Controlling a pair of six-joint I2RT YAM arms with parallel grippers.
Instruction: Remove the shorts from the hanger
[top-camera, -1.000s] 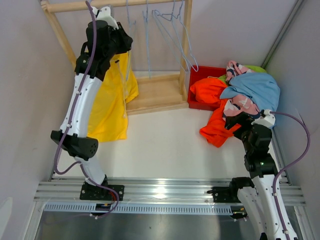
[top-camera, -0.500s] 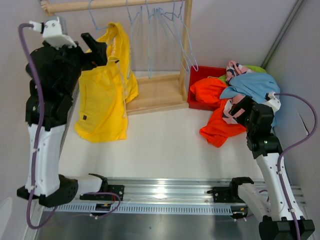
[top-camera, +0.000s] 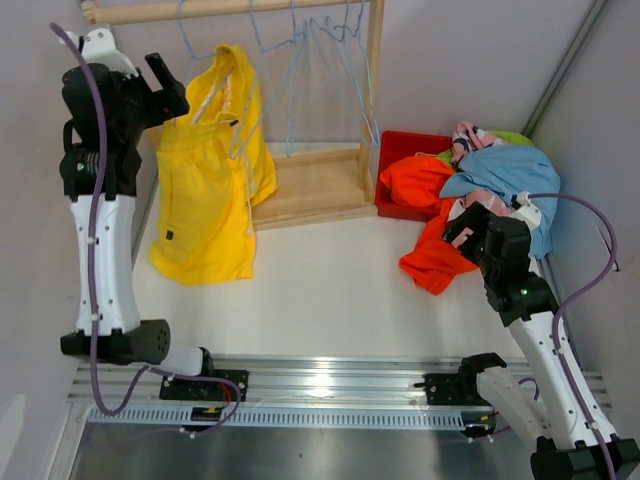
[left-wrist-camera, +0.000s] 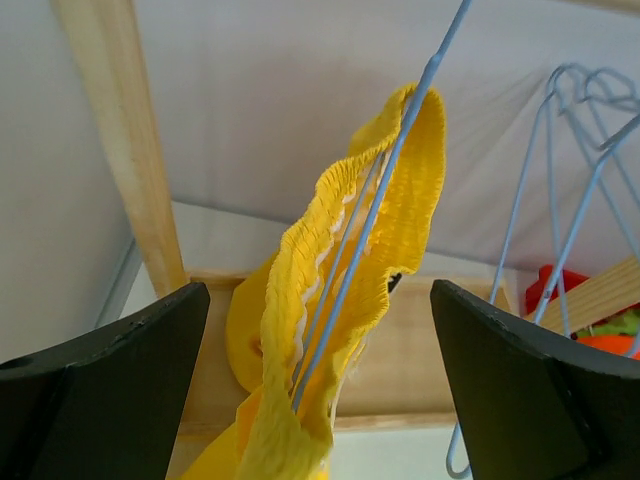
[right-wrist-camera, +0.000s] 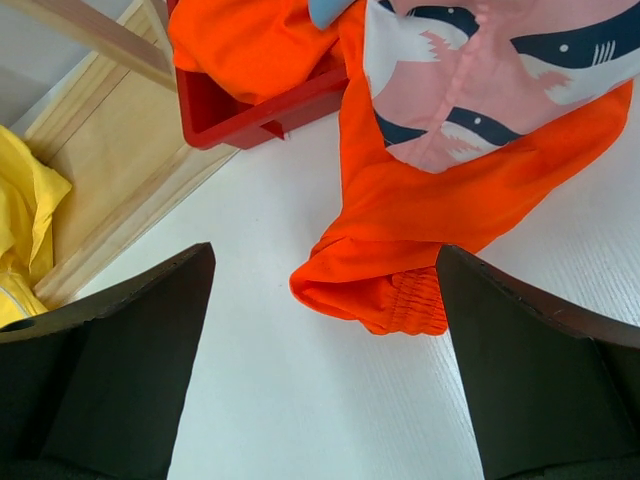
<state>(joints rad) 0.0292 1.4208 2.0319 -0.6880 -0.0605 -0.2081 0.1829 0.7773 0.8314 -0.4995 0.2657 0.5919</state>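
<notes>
Yellow shorts (top-camera: 205, 190) look like the last ones to go, hooked on a blue wire hanger (left-wrist-camera: 400, 150) at the tabletop's (top-camera: 320, 280) far left corner, while the other pairs (top-camera: 495, 180) sit heaped around the red bin (top-camera: 400, 142) far right, with the left gripper (top-camera: 168, 85) and right gripper (top-camera: 460, 228) both wide open and empty.

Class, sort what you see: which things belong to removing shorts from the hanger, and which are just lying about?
Job: yellow fabric shorts; thin blue wire hanger holding them; open left gripper.
Lying about, already off: crumpled orange shorts; light blue shorts; pink patterned shorts; red plastic bin.
</notes>
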